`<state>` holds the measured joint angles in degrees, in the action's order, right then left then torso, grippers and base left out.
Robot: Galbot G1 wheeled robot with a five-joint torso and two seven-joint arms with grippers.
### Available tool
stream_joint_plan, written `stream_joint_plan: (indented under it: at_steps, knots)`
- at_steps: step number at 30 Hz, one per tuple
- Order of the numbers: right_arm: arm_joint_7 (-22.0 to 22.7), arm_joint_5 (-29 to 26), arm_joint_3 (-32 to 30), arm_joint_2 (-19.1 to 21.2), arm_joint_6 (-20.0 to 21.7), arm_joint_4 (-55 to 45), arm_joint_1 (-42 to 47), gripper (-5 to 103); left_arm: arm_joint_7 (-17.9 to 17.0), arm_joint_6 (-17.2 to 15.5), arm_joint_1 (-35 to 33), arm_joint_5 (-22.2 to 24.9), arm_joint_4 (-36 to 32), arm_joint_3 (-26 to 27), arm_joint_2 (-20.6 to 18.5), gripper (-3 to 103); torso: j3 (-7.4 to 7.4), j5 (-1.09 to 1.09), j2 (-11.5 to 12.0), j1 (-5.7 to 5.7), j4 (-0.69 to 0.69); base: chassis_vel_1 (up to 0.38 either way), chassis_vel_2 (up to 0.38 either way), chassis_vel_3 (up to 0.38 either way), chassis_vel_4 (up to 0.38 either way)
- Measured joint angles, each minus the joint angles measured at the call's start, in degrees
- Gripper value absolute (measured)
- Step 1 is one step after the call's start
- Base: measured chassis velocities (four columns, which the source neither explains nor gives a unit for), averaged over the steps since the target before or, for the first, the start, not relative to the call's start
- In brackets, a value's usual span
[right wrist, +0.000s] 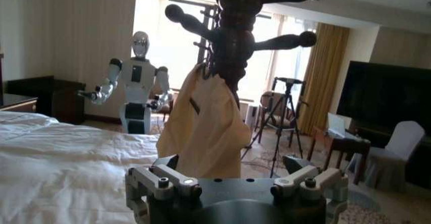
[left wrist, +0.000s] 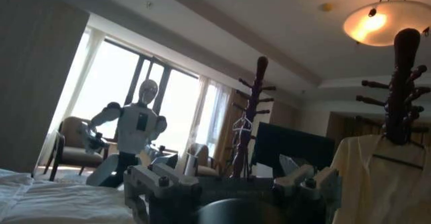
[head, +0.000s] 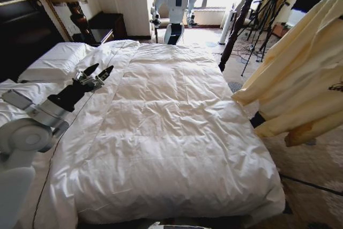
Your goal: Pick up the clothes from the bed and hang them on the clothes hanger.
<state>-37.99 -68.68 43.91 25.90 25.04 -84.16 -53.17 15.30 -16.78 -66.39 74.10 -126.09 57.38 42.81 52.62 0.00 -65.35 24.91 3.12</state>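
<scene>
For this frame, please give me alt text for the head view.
A pale yellow shirt hangs at the right beside a white-duveted bed. The left gripper, jaws open and empty, hovers over the bed's left side near a pillow.

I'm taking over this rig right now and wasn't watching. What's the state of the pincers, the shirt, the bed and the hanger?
Left pincer: open, empty, held above the bed's left side near the pillows.
Right pincer: open, empty, facing the coat stand.
Shirt: pale yellow, off the bed, hanging at the stand to the bed's right.
Hanger: a dark wire shows at the shirt's collar.
Done: the shirt appears hung.
Left: apparently nothing but confirming the shirt sits securely.
</scene>
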Motion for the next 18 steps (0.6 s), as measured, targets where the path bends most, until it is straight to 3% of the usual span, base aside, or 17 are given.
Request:
stream_joint_plan:
  at_steps: [4, 6, 7, 9, 10, 11, 13, 14, 16, 17, 18]
  knots:
    - [3.6, -0.6, -1.2, 2.1, -1.2, -4.4, -1.4, 100, -0.8, 1.3, -0.8, 0.1, -0.6, 0.3, -0.1, 100, -0.01, -0.04, 0.0, -0.01, 0.02, 0.0, 0.0, 0.0, 0.0]
    - [9.5, -2.5, -1.9, 2.5, -2.3, -9.4, -2.1, 100, -1.5, 2.9, -1.0, 0.2, -0.6, 0.0, -0.4, 100, 0.0, -0.06, 0.0, -0.01, 0.0, 0.0, 0.0, 0.0, 0.0]
    - [9.5, -2.5, -1.9, 2.5, -2.3, -9.4, -2.1, 100, -1.5, 2.9, -1.0, 0.2, -0.6, 0.0, -0.4, 100, 0.0, -0.06, 0.0, -0.01, 0.0, 0.0, 0.0, 0.0, 0.0]
    - [17.6, -6.6, -1.6, 1.5, -3.7, -14.8, -2.5, 100, -2.4, 3.2, -1.0, 0.2, -0.6, -0.5, -0.4, 100, 0.0, -0.04, 0.0, -0.01, 0.0, 0.0, 0.0, 0.0, 0.0]
    - [17.6, -6.6, -1.6, 1.5, -3.7, -14.8, -2.5, 100, -2.4, 3.2, -1.0, 0.2, -0.6, -0.5, -0.4, 100, 0.0, -0.04, 0.0, -0.01, 0.0, 0.0, 0.0, 0.0, 0.0]
    - [20.6, -7.8, -0.8, 1.0, -4.3, -16.7, -2.7, 100, -3.2, 3.2, -1.0, 0.2, -0.6, -0.9, -0.4, 100, 0.0, -0.06, 0.0, -0.01, 0.01, 0.0, 0.0, 0.0, 0.0]
    - [28.5, -10.4, 3.0, -0.9, -6.3, -22.3, -3.6, 100, -5.3, 3.2, -0.8, 0.0, -0.4, -1.9, -0.1, 100, 0.0, -0.05, 0.0, -0.01, -0.01, 0.0, 0.0, 0.0, 0.0]
    - [28.5, -10.4, 3.0, -0.9, -6.3, -22.3, -3.6, 100, -5.3, 3.2, -0.8, 0.0, -0.4, -1.9, -0.1, 100, 0.0, -0.05, 0.0, -0.01, -0.01, 0.0, 0.0, 0.0, 0.0]
    - [34.7, -11.5, 8.1, -2.7, -8.7, -26.6, -4.8, 100, -6.9, 3.2, -0.8, -0.2, -0.2, -2.5, 0.0, 100, 0.01, -0.07, 0.0, 0.0, -0.02, 0.0, 0.0, 0.0, 0.0]
    - [34.7, -11.5, 8.1, -2.7, -8.7, -26.6, -4.8, 100, -6.9, 3.2, -0.8, -0.2, -0.2, -2.5, 0.0, 100, 0.01, -0.07, 0.0, 0.0, -0.02, 0.0, 0.0, 0.0, 0.0]
    - [39.3, -12.1, 13.1, -5.1, -10.8, -29.3, -5.2, 100, -8.2, 3.2, -0.6, -0.5, 0.2, -3.1, 0.1, 100, 0.01, 0.0, 0.0, 0.0, -0.02, 0.0, 0.0, 0.0, 0.0]
